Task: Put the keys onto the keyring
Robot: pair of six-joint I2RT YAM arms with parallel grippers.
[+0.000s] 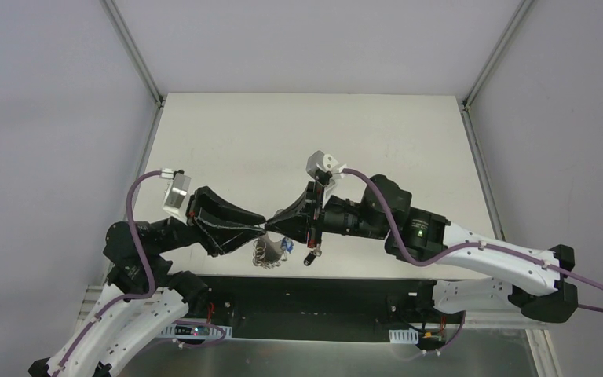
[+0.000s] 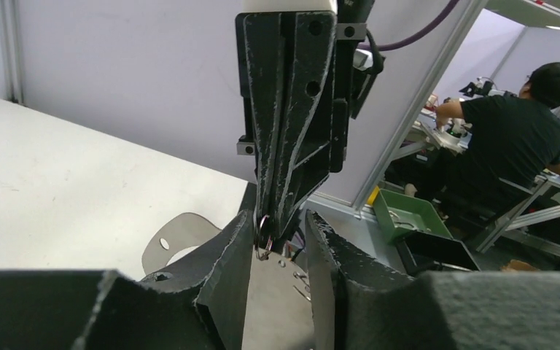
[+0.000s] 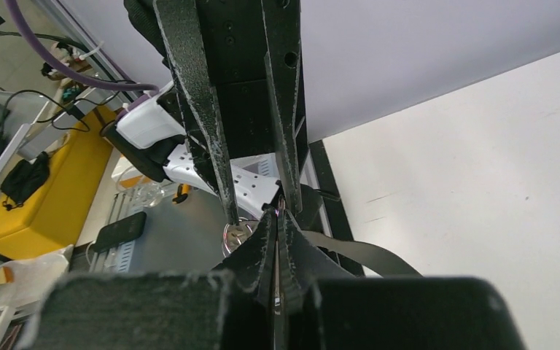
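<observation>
Top external view: the two arms meet nose to nose over the near part of the table (image 1: 283,133), a little left of centre. The left gripper (image 1: 259,229) comes in from nine o'clock and the right gripper (image 1: 273,228) from three o'clock. Their tips touch, or all but touch. Straight below that meeting point, at six o'clock, the keyring (image 1: 266,253) hangs with its bunch of small silver keys dangling off it. A blue-headed key (image 1: 286,247) sits at about two o'clock of the bunch, just beside it. Whether it is on the wire or only next to it I cannot tell from here.

From the left wrist, the right gripper drops in from twelve o'clock with its jaws pressed tight together. A small curl of wire shows right at the pinched tip, so it has the keyring nipped there. The left gripper's fingers (image 2: 222,273) stand apart on either side of that tip, and the gap between them is wider than the tip itself. They are partly spread, not clamped on anything I can make out. The finger at nine o'clock sits close against the wire.

From the right wrist the same scene reads the other way up. The right's two jaws lie flat together, the left's pair straddles them from twelve o'clock, and the silver keys glint at nine o'clock of the closed tip.
</observation>
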